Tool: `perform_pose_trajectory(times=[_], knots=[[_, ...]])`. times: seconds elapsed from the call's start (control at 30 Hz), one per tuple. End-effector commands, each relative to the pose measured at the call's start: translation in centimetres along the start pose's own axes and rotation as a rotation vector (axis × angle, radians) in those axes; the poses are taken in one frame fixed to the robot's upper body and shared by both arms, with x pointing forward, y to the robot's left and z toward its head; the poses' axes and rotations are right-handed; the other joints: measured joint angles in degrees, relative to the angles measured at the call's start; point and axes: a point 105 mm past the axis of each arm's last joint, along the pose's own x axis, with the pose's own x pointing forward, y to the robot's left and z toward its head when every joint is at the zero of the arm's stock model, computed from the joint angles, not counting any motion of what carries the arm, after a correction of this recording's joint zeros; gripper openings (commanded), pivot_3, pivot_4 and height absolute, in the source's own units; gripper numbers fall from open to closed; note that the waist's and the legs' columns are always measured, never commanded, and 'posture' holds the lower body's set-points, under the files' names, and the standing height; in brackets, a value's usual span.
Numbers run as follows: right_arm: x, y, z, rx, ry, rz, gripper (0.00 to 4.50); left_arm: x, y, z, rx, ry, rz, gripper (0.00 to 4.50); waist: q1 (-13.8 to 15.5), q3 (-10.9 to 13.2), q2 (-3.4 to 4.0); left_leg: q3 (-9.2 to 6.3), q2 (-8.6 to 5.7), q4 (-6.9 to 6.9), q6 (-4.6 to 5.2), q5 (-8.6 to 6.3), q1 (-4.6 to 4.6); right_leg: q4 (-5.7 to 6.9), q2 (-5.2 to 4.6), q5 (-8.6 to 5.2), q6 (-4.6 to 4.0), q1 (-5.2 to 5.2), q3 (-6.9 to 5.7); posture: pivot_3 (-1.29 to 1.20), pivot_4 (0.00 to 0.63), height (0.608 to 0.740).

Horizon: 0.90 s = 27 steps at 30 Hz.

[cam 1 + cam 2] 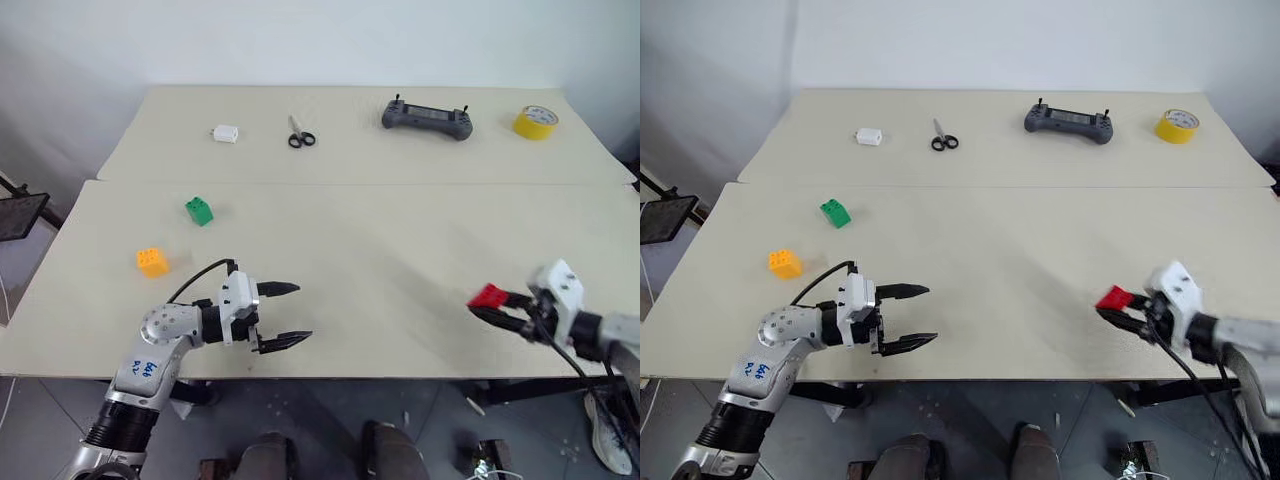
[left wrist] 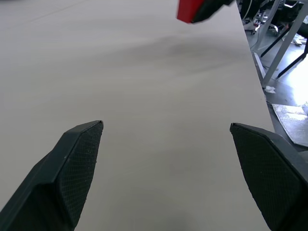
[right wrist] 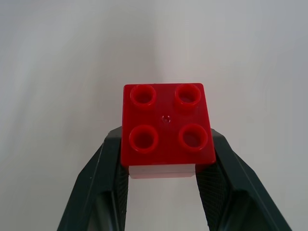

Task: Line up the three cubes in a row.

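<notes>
Fingers on the right gripper (image 3: pixel 163 159) are clamped on the red cube (image 3: pixel 166 124), one pad on each side face, studs facing the wrist camera. A pale layer shows under the red top, between the pads. Cube sits right at the fingertips, lifted off the table (image 1: pixel 400 250), over the near-right part by the front edge.

Left gripper (image 1: pixel 282 313) is spread wide, nothing between its fingers (image 2: pixel 72 168), just bare tabletop. It hangs over the near-left part of the table, tips pointing toward the right arm. Its wrist view catches the red cube far ahead, well apart from the tips.

Orange cube (image 1: pixel 152 261) lies on the table left of the left gripper and slightly farther back, near but clear of it. Green cube (image 1: pixel 199 210) is beyond that, a bit to the right, tilted relative to the table edge. These two sit close to each other, not touching. Red is well apart from both, across the table's width.

Far half, past the seam: white block (image 1: pixel 226 133), scissors (image 1: pixel 301 133), grey controller (image 1: pixel 428 118), yellow tape roll (image 1: pixel 536 122) at the far-right corner. All spread out along the back, apart from one another.
</notes>
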Motion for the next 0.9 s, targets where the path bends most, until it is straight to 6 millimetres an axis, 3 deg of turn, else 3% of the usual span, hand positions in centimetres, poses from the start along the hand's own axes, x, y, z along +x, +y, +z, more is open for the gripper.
perform_pose_trajectory(times=[0.03,0.13,0.27,0.63,0.9], knots=[[4.8,1.7,2.8,-0.088,0.009,0.203,1.51,-0.9,0.7,0.3,0.027,-0.005,0.079,4.50,-0.23,0.00,0.00,-0.04,0.01,0.01,-0.01,0.01,-0.07,0.01,0.00,0.01,-0.01,-0.02,-0.04,0.00,0.150,0.740],[8.7,2.6,3.5,-0.150,0.058,0.329,1.51,-1.7,0.6,0.2,0.019,-0.003,0.130,4.50,0.00,0.01,-0.01,-0.16,0.04,-0.01,-0.08,-0.03,-0.08,0.22,0.00,0.01,-0.01,-0.09,-0.18,0.00,0.150,0.740],[10.8,1.7,3.0,-0.153,0.091,0.362,1.51,-3.0,0.2,0.0,0.009,0.019,0.184,4.50,1.07,0.01,-0.02,-0.38,-0.02,0.08,-0.03,-0.11,-0.28,0.26,-0.04,0.04,0.03,-0.12,-0.41,0.00,0.150,0.740],[11.6,0.8,1.6,-0.283,0.157,0.495,1.51,-7.4,0.3,-0.7,-0.013,0.081,0.332,4.50,-0.68,0.02,-0.01,-0.28,0.06,0.12,-0.05,-0.15,-0.28,0.04,-0.04,0.09,0.14,-0.04,-0.58,0.00,0.150,0.740],[11.8,0.1,1.3,-0.318,0.151,0.498,1.51,-8.1,0.2,-0.6,-0.010,0.084,0.365,4.50,-1.11,0.02,-0.01,-0.28,0.06,0.09,-0.06,-0.14,-0.17,0.05,-0.04,0.09,0.13,0.06,-0.57,0.00,0.150,0.740]])
